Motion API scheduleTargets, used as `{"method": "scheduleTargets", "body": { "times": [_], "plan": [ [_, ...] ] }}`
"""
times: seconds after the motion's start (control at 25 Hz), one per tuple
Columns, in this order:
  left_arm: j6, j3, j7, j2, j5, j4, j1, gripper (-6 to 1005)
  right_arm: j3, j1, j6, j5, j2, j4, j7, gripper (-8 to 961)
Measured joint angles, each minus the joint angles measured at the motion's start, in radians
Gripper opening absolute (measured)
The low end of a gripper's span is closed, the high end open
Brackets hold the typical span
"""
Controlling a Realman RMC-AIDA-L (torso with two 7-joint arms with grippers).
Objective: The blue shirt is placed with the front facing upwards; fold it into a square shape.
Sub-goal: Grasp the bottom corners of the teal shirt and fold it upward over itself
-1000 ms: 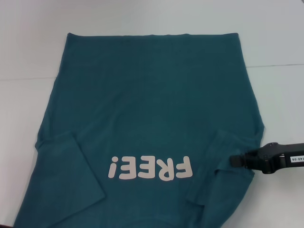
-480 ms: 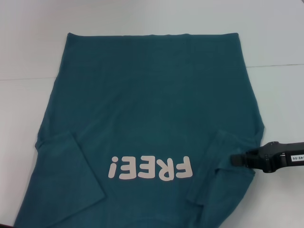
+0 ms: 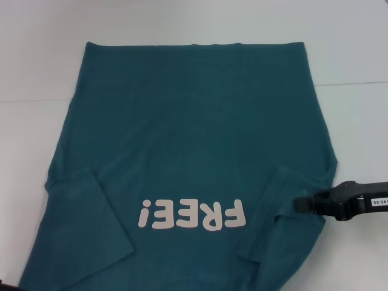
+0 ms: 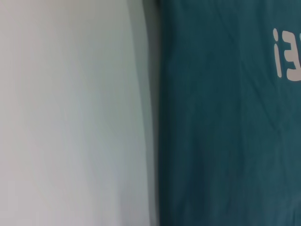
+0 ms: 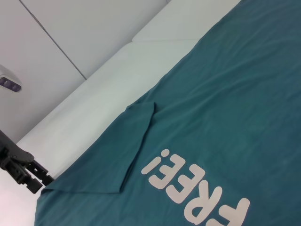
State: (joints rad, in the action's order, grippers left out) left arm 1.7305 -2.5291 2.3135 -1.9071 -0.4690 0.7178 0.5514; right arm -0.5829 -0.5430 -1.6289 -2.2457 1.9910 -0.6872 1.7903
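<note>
The right hand (image 3: 303, 204) is matte black, blocky, tapering to a squared tip, with a white label strip bearing dark characters. The left hand (image 5: 21, 168) is black, angular, jagged-edged.

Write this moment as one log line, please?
blue shirt: flat, front up, both sleeves folded inward | right gripper: at right sleeve | left gripper: near shirt's left corner

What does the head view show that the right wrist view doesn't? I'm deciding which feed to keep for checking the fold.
Only the head view shows the right hand at the blue shirt's right sleeve, and the shirt's far hem. Only the right wrist view shows the left hand beside the shirt's left corner, above the white table. Both show the FREE! print and the left sleeve folded inward.
</note>
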Motion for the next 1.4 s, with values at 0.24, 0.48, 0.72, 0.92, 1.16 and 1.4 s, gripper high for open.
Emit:
{"method": "scheduleTargets", "body": {
  "times": [0.24,0.48,0.72,0.92,1.16,1.4],
  "plan": [
    [0.017,-0.006,-0.001,-0.002,-0.009,-0.022,0.011,872,0.000,0.000,0.000,0.000,-0.001,0.000,-0.002,34],
    [0.031,-0.009,0.001,-0.004,-0.009,-0.027,0.022,872,0.000,0.000,0.000,0.000,-0.001,0.000,-0.005,34],
    [0.005,-0.008,0.013,0.001,0.007,-0.028,0.021,872,0.000,0.000,0.000,0.000,-0.002,0.000,-0.006,35],
    [-0.004,-0.004,0.026,0.005,0.028,-0.020,0.017,872,0.000,0.001,0.001,0.000,-0.002,0.000,-0.006,35],
    [-0.005,-0.010,0.035,0.005,0.049,-0.015,0.018,869,0.000,0.001,0.001,0.000,-0.002,0.000,-0.006,35],
    [-0.010,-0.011,0.037,0.009,0.051,-0.012,0.016,870,0.000,0.000,0.002,0.000,-0.002,0.000,-0.006,34]
  ]
}}
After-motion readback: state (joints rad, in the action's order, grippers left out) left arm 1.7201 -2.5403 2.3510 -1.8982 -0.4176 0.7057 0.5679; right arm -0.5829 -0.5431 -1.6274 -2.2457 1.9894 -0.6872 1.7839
